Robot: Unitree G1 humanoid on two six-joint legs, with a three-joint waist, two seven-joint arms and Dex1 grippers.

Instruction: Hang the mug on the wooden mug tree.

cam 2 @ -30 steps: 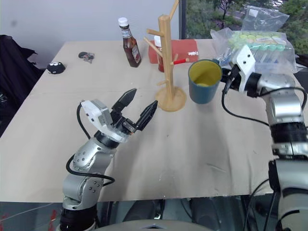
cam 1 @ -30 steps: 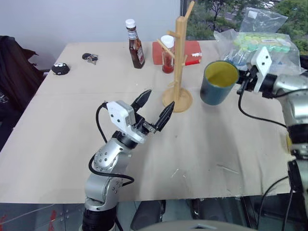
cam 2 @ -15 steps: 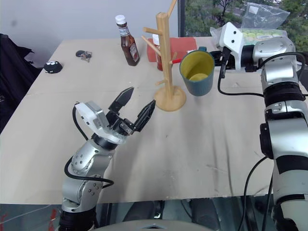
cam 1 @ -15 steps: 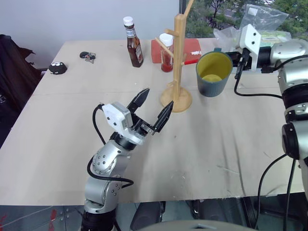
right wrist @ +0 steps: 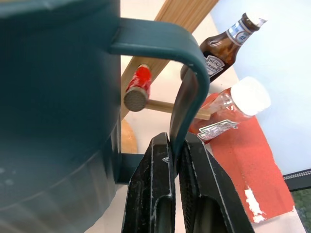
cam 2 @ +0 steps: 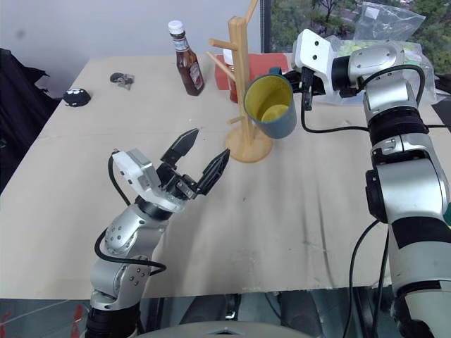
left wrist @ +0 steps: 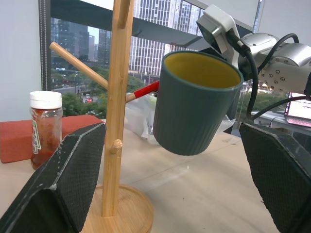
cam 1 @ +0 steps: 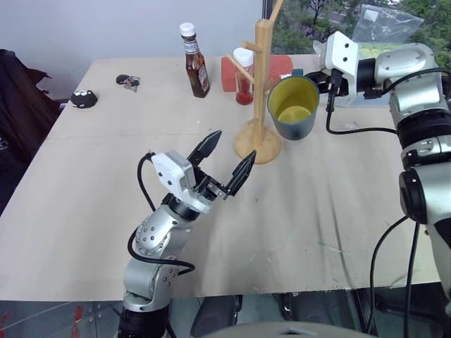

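Moving closer, the mug had come over toward the wooden mug tree since a moment before, and it was now just beside the post, up off the bench and tipped a little. The right gripper held it, with its two fingers pinching the mug's loop handle tight. One red-tipped peg of the tree poked out close to that handle. The left gripper had stayed in front of the tree, nearer the robot, with its fingers spread wide and nothing in them. A brown sauce bottle and a red jar stood behind the tree.
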